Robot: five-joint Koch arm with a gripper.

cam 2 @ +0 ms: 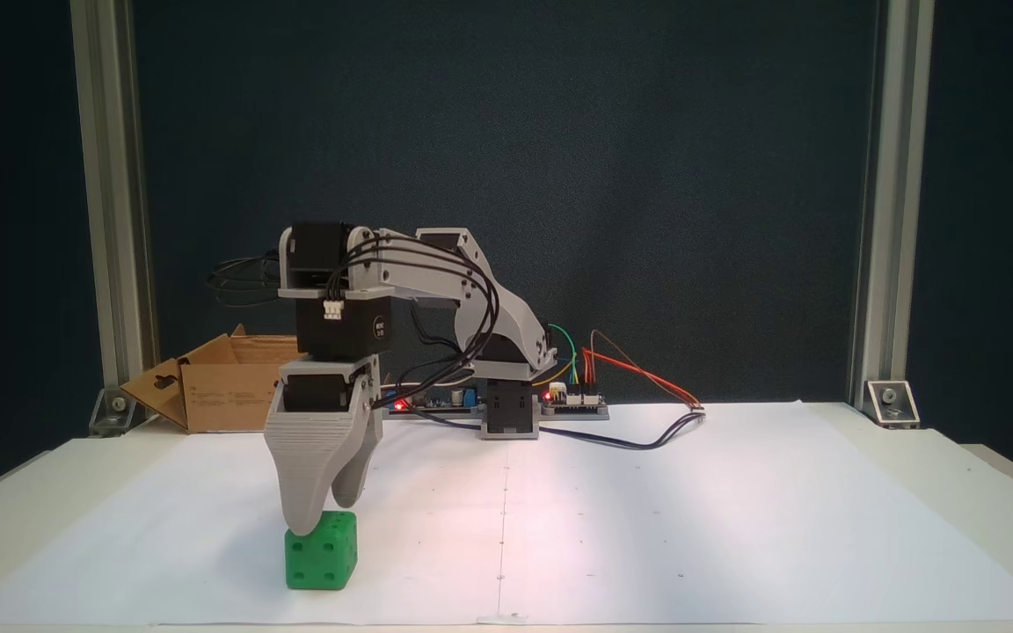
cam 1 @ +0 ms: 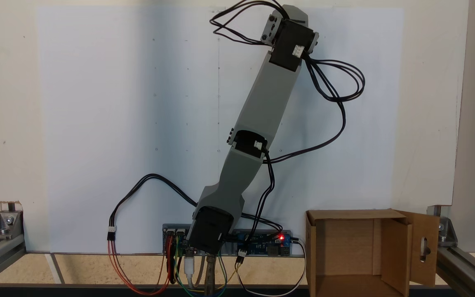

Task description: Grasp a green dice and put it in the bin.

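The green dice rests on the white paper near the table's front left in a fixed view. My gripper points straight down over it. One grey jaw tip overlaps the dice's top front-left corner and the other ends just behind its top edge, so the jaws stand slightly apart astride the top. The bin is a brown cardboard box at the back left behind the arm. Seen from above, the bin lies at the lower right, with a slotted flap folded out. The wrist hides the gripper and the dice there.
The arm's base and control boards stand at the table's back centre, with loose cables trailing over the paper. Aluminium frame posts stand at both back corners. White paper stretches to the right of the dice.
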